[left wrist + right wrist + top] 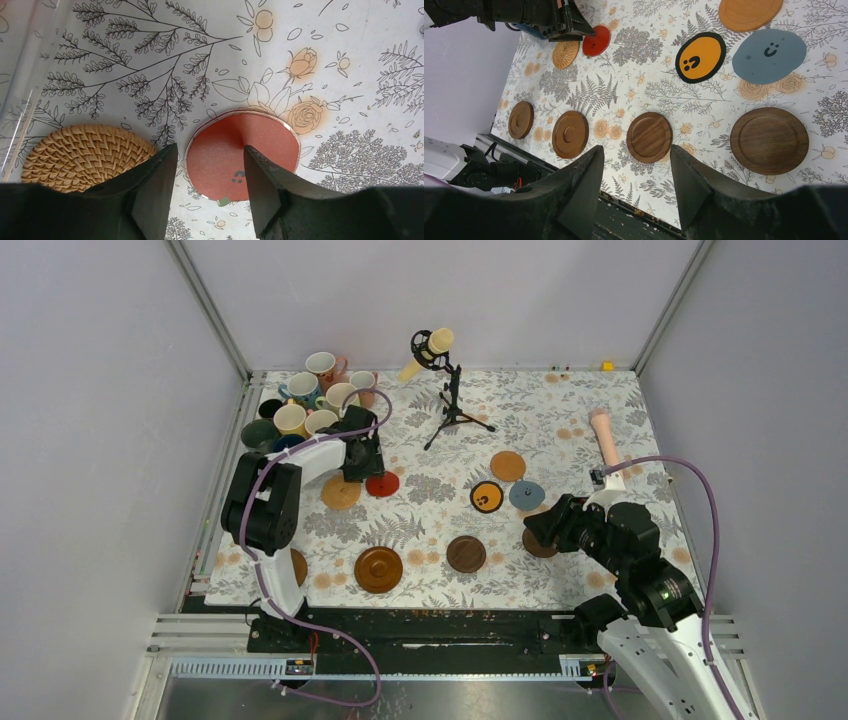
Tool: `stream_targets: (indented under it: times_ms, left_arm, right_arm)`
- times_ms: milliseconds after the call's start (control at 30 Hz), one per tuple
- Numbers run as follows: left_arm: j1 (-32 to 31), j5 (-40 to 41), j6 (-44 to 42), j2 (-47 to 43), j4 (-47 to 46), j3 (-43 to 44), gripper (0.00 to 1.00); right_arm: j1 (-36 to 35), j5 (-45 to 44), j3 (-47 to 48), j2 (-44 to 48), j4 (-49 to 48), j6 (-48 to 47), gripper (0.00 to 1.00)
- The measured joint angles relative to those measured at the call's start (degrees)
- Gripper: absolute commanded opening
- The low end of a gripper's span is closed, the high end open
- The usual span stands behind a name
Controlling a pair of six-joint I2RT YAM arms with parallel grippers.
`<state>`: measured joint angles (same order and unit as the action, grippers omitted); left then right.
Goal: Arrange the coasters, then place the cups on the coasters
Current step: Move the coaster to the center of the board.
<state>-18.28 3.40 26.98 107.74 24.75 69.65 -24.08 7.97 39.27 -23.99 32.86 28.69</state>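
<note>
My left gripper is open low over the red coaster. One finger is over the disc and the other just off its left rim. A woven tan coaster lies beside it. The cups stand bunched at the far left corner, just behind the left gripper. My right gripper is open and holds nothing, near the table's front edge and above a dark wooden coaster. Another dark wooden coaster, an orange black-rimmed one and a grey-blue one lie around it.
A cream microphone on a black stand is at the back centre. A pink cylindrical handle lies at the far right. More brown coasters sit along the front, one partly behind the left arm. A tan wooden disc lies mid-table.
</note>
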Motion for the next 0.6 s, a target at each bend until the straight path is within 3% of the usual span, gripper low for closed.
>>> stream_targets:
  times_ms: [600]
  left_arm:
    - [-3.5,-6.2,3.5,-2.2,-2.6,-3.5,0.47]
  right_arm:
    - [0.0,-1.0,0.0,0.7,1.1,-0.4,0.60]
